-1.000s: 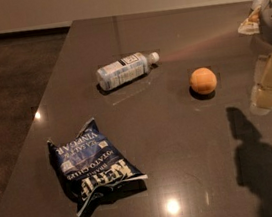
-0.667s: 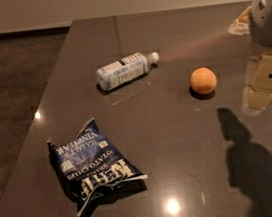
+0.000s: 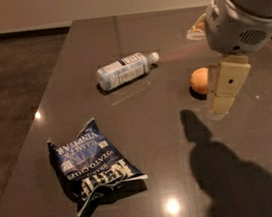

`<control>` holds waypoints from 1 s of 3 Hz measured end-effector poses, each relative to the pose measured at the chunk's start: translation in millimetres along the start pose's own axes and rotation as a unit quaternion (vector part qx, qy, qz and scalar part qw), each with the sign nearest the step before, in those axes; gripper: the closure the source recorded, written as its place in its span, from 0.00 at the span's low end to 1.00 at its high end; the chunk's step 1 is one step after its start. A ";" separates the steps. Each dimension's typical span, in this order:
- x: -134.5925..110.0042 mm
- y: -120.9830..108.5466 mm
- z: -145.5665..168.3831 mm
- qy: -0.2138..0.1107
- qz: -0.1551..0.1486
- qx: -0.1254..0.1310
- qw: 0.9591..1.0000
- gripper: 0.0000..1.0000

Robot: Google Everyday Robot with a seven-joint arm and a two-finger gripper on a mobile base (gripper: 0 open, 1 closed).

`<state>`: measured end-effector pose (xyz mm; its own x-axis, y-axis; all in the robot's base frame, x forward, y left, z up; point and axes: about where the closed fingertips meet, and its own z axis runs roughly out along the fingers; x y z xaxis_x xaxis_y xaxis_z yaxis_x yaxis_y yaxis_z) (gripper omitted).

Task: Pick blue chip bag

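Note:
The blue chip bag (image 3: 92, 165) lies flat on the dark table (image 3: 132, 45) near its front left corner; it is crinkled navy foil with white lettering. My gripper (image 3: 222, 104) hangs above the table at the right, well to the right of the bag and apart from it. It sits just in front of an orange (image 3: 199, 80) and covers that fruit's right edge. The grey wrist housing (image 3: 237, 23) is above it.
A clear plastic water bottle (image 3: 125, 70) with a pale label lies on its side at the table's middle back. The arm's shadow (image 3: 220, 169) falls on the front right of the table. The table's left edge borders a dark floor (image 3: 7, 93).
The arm and gripper have moved left and further into view, from the right edge to just in front of the orange. The bag, bottle and orange have not moved.

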<state>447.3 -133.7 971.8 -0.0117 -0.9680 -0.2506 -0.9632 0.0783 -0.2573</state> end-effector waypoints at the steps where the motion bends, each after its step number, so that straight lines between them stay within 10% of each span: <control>1: -36.6 6.6 17.8 -0.019 -0.051 -0.019 0.998 0.00; 3: -114.0 31.2 65.1 -0.046 -0.185 -0.084 0.978 0.00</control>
<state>436.1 -5.4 931.6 0.3636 -0.8964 -0.2536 -0.9272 -0.3220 -0.1914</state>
